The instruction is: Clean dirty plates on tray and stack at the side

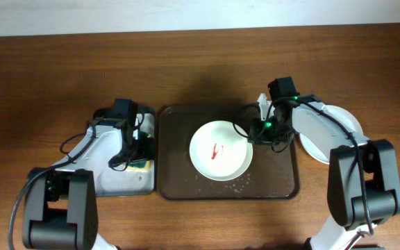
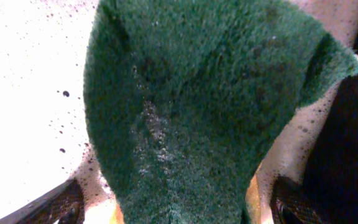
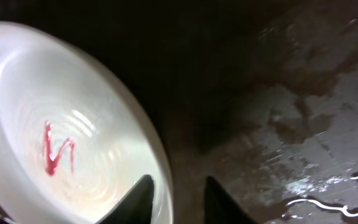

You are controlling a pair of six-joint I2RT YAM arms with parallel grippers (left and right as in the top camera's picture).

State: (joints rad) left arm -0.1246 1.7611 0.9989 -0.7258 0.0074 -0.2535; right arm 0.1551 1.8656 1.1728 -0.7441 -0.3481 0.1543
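White plate (image 3: 55,130) beside right pincer (image 3: 178,199).

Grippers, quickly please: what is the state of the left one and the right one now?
Left gripper: open around the green sponge.
Right gripper: closing, fingertips apart at the rim of the plate on the tray, holding nothing.

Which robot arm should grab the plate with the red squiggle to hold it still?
The right arm, most likely. Its tool is closing right at the rim of the smeared plate on the brown tray. The left tool is over the sponge tray, busy with the green sponge.
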